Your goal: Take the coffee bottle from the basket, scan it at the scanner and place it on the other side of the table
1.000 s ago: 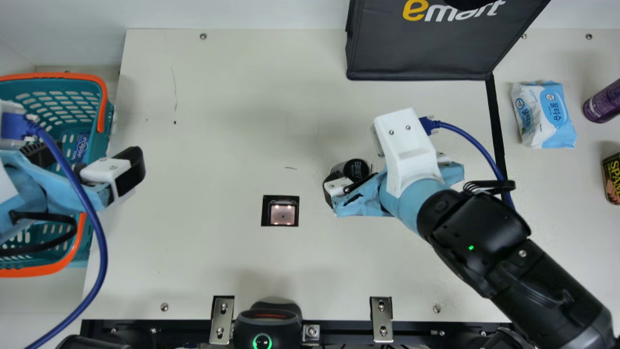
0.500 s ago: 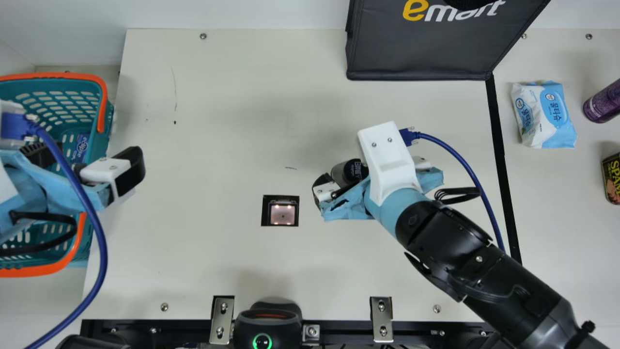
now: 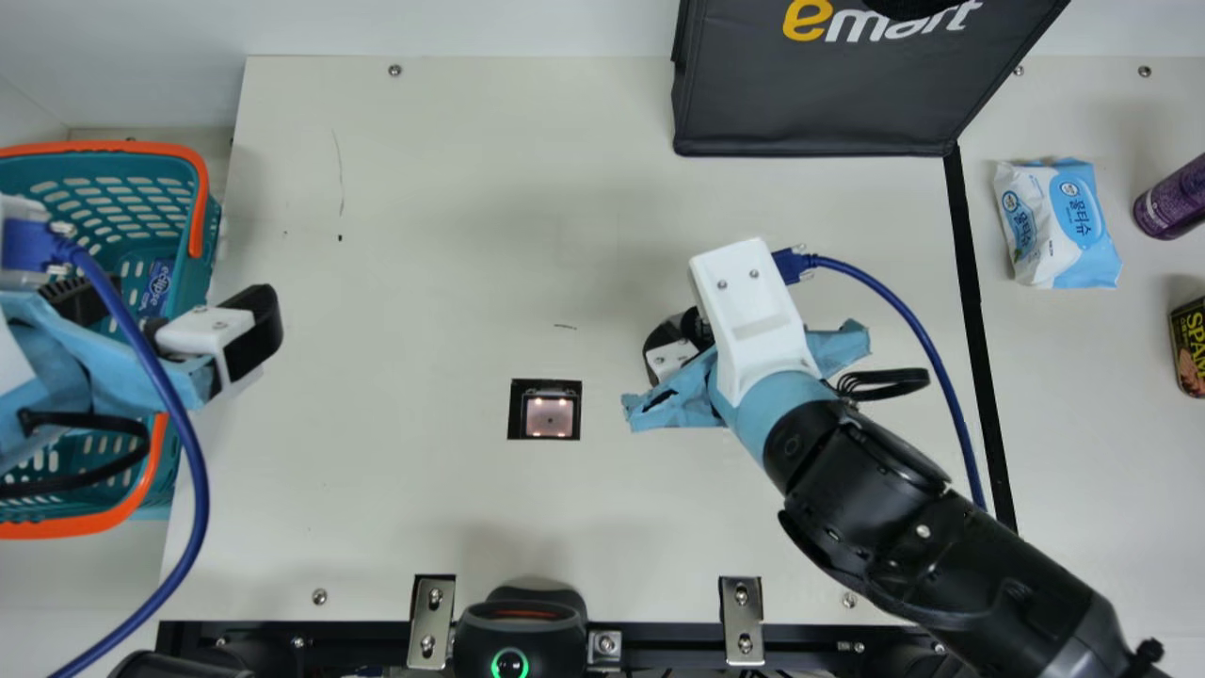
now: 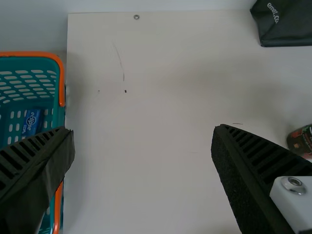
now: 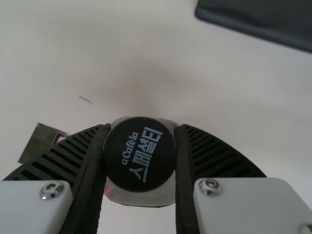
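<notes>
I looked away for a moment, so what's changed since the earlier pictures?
The right gripper has shifted toward the main view's left and closed on the coffee bottle, taking hold of it. The left gripper, basket, scanner and blue-and-white pack stayed where they were.

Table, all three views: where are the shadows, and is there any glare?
Main view: soft shadow on the table beyond the scanner, which shows small bright spots; left wrist view: faint shadow beside the basket; right wrist view: diffuse shadow behind the coffee bottle, red glint low on it.
</notes>
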